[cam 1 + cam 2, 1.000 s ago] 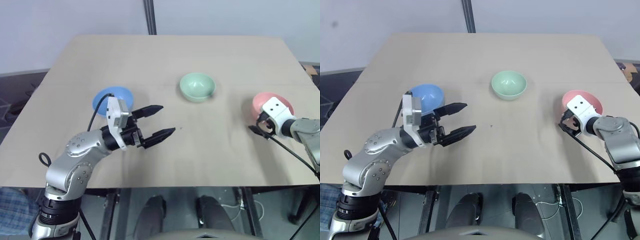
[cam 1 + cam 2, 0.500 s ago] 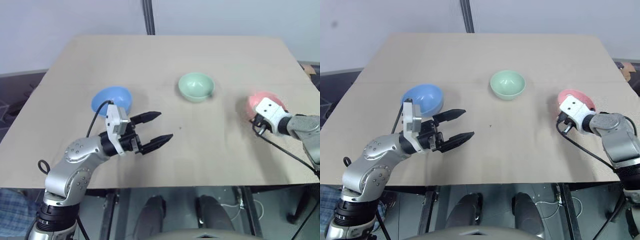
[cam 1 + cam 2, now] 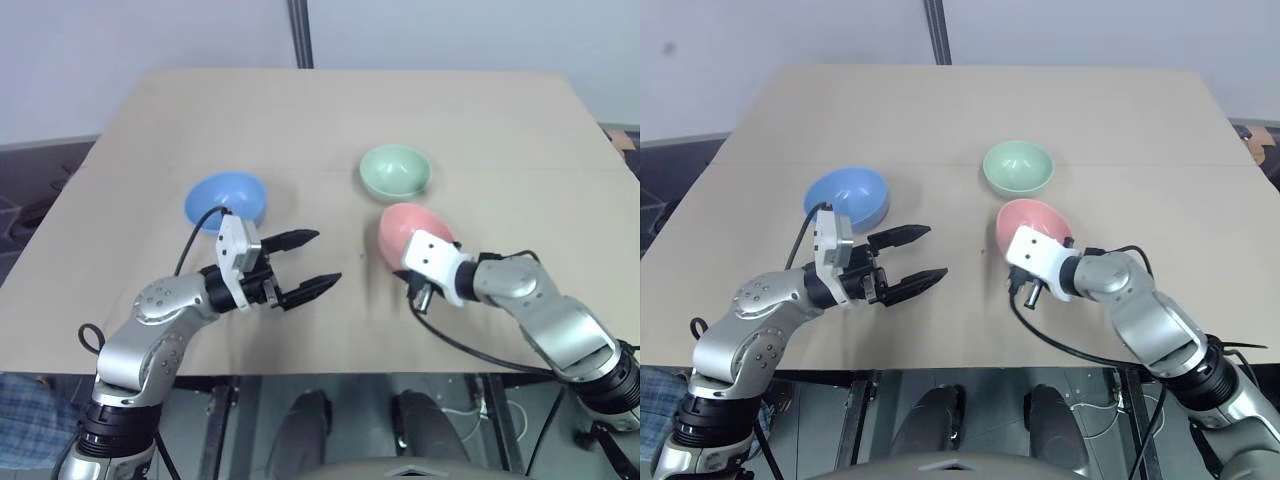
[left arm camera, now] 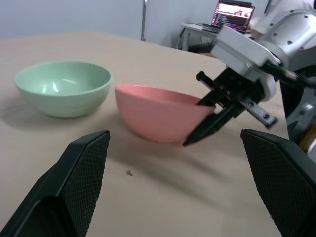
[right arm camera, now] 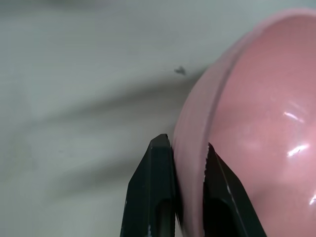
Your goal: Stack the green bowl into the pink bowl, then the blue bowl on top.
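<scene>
**Right wrist view: pink bowl pinched by its rim**

Right wrist view shows the right gripper (image 5: 187,163) clamped on the rim of the pink bowl (image 5: 256,138), one black finger outside the wall and one inside, with the tan table (image 5: 74,98) beneath. From the head camera, the nearest things are the two grippers over the front part of the table. The left gripper (image 3: 305,262) hovers above the table surface with its two fingers spread wide and nothing between them, pointing toward the middle. Just to its right, the right gripper holds the pink bowl near the table's centre; in the left wrist view the bowl is tilted, its held side lower, though whether its base touches the table I cannot tell. Farther back, the blue bowl (image 3: 226,199) sits upright on the left, behind the left gripper. The green bowl (image 3: 395,172) stands upright just beyond the pink bowl, apart from it.
</scene>
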`<action>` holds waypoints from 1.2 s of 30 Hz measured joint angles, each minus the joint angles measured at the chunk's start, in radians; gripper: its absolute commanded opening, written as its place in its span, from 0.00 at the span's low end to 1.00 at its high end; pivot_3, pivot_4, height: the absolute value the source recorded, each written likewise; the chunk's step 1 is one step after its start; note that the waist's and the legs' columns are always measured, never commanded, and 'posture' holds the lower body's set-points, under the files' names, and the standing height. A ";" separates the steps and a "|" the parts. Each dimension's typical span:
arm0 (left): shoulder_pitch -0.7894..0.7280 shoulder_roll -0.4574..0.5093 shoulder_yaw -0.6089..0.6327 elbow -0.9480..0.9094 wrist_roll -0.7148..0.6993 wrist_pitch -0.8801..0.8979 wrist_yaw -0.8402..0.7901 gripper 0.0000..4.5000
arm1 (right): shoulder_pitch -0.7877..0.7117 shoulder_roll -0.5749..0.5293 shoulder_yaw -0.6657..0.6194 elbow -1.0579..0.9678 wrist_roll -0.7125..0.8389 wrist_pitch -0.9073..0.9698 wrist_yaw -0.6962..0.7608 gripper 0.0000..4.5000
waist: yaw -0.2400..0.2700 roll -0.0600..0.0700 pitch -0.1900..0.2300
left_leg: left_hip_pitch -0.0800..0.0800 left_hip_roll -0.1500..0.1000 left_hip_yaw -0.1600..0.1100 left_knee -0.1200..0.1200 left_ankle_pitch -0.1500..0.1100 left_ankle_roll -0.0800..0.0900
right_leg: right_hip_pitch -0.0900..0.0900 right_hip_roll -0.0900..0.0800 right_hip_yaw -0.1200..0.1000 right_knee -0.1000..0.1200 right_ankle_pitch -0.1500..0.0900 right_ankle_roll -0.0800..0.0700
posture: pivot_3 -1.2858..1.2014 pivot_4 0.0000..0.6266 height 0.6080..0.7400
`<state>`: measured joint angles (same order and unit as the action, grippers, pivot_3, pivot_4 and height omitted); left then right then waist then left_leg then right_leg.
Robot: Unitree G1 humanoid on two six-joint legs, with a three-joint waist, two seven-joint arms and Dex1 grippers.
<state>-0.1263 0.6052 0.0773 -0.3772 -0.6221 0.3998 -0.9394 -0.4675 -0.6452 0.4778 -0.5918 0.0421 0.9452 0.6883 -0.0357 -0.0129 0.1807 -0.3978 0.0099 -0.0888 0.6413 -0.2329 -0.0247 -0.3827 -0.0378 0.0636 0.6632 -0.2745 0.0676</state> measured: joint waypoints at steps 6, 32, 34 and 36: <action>-0.012 0.000 -0.001 0.016 0.011 -0.007 -0.011 1.00 | -0.031 -0.003 0.064 -0.021 -0.034 0.026 0.002 0.01 | -0.002 0.000 0.000 | 0.000 0.000 0.000 0.000 0.000 0.000 | 0.000 0.000 0.000 0.000 0.000 0.000 | 0.52 0.24 1.00; -0.037 -0.070 0.056 0.026 -0.050 0.011 0.093 1.00 | -0.280 0.028 -0.372 0.246 0.308 0.097 0.168 1.00 | -0.003 -0.001 0.000 | 0.001 0.000 0.000 0.000 0.000 0.000 | 0.001 0.000 -0.001 0.000 0.000 0.000 | 0.52 0.24 1.00; -0.046 -0.081 0.064 0.038 -0.047 0.010 0.115 1.00 | -0.328 0.034 -0.344 0.359 0.259 0.036 0.136 1.00 | -0.004 -0.001 0.001 | 0.000 0.000 0.000 0.000 0.000 0.000 | 0.000 0.000 -0.001 0.000 0.000 0.000 | 0.52 0.24 1.00; -0.056 -0.086 0.068 0.042 -0.039 0.007 0.134 1.00 | -0.392 0.052 -0.291 0.508 0.185 -0.051 0.101 1.00 | -0.006 -0.001 0.001 | -0.001 0.000 0.001 -0.001 0.000 0.000 | -0.001 0.000 0.000 0.000 0.000 0.000 | 0.52 0.24 1.00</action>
<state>-0.1818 0.5189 0.1457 -0.3348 -0.6607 0.4067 -0.8050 -0.8594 -0.5928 0.1869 -0.0838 0.2270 0.8943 0.7890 -0.0418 -0.0134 0.1812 -0.3984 0.0098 -0.0879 0.6401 -0.2329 -0.0246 -0.3839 -0.0379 0.0639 0.6633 -0.2742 0.0675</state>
